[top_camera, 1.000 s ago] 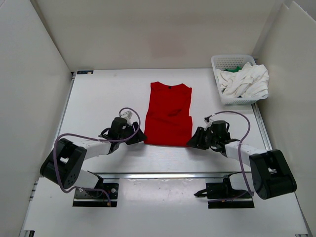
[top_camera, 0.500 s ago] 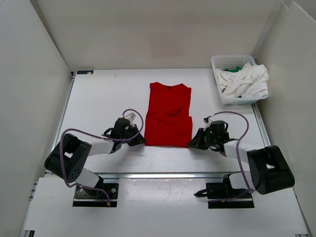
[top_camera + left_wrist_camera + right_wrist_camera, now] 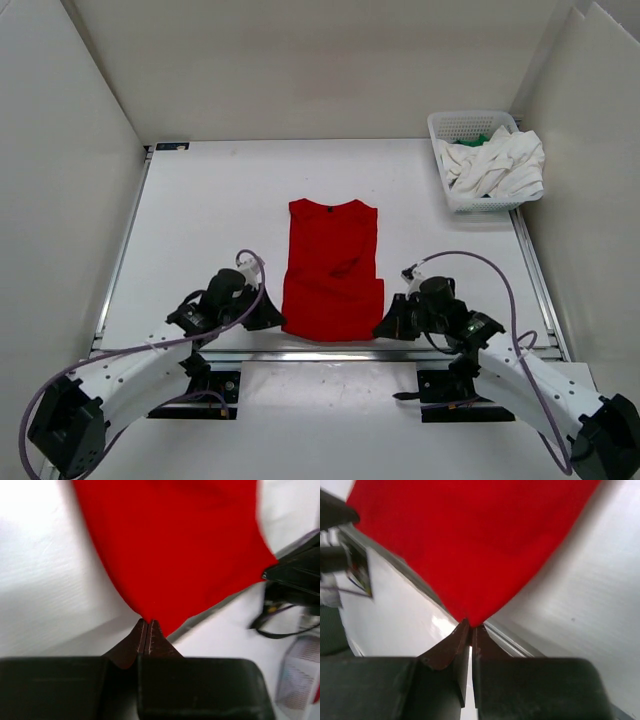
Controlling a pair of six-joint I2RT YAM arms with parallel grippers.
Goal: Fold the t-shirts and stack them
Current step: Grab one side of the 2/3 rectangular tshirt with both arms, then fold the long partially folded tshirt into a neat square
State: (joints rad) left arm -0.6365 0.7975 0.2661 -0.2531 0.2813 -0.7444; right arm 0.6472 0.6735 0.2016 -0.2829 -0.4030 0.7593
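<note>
Lift evenly and carry far over itself, hem level and taut, with left gripper [image 3: 272, 318] and right gripper [image 3: 384, 326] each clamped on a near corner of the red t-shirt [image 3: 332, 268], flat at the near middle of the table [image 3: 200, 200].

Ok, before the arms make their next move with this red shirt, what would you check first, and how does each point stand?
1. Near corner of the red t-shirt pinched in the shut left gripper: ok.
2. Other near corner pinched in the shut right gripper: ok.
3. Cloth lying flat: not ok, a crease shows near its middle.
4. Hem fully on the table: cannot tell, it lies right at the near edge.
5. The white t-shirt and green t-shirt out of the way in the basket: ok.
</note>
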